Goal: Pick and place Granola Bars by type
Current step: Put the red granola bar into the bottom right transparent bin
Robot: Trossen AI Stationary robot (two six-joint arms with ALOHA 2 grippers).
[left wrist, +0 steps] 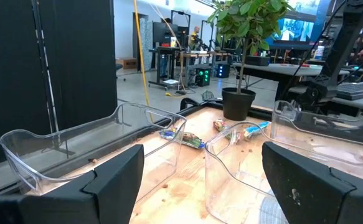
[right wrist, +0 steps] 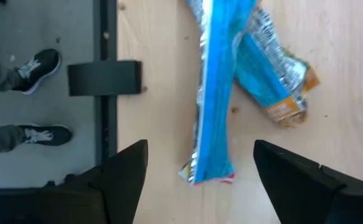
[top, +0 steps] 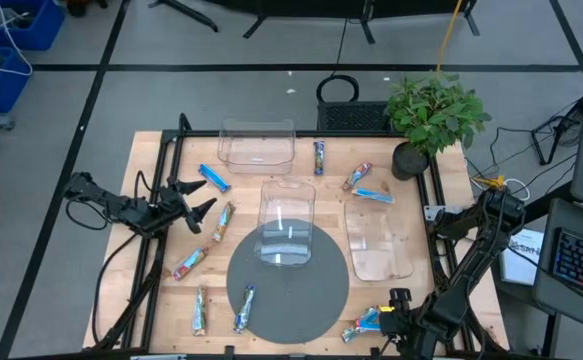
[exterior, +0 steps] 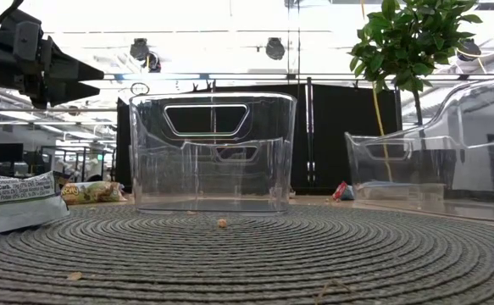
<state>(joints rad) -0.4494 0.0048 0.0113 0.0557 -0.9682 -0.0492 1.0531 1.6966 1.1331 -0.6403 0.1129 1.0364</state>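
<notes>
Right gripper (right wrist: 200, 168) poised over two bars, fingers spread and empty.

Granola Bars lie scattered on the counter (top: 411, 235); the blue bar (right wrist: 211, 93), lower right of the high view, looks light, crinkly and slippery: pinch mid-length. Left gripper (top: 199, 198) waits open at left.

Bright blue granola bar (right wrist: 213, 93) on tan wooden table (right wrist: 337, 162).

Three clear bins (top: 257, 146), round grey mat (top: 316, 300), potted plant (top: 431, 115).
</notes>
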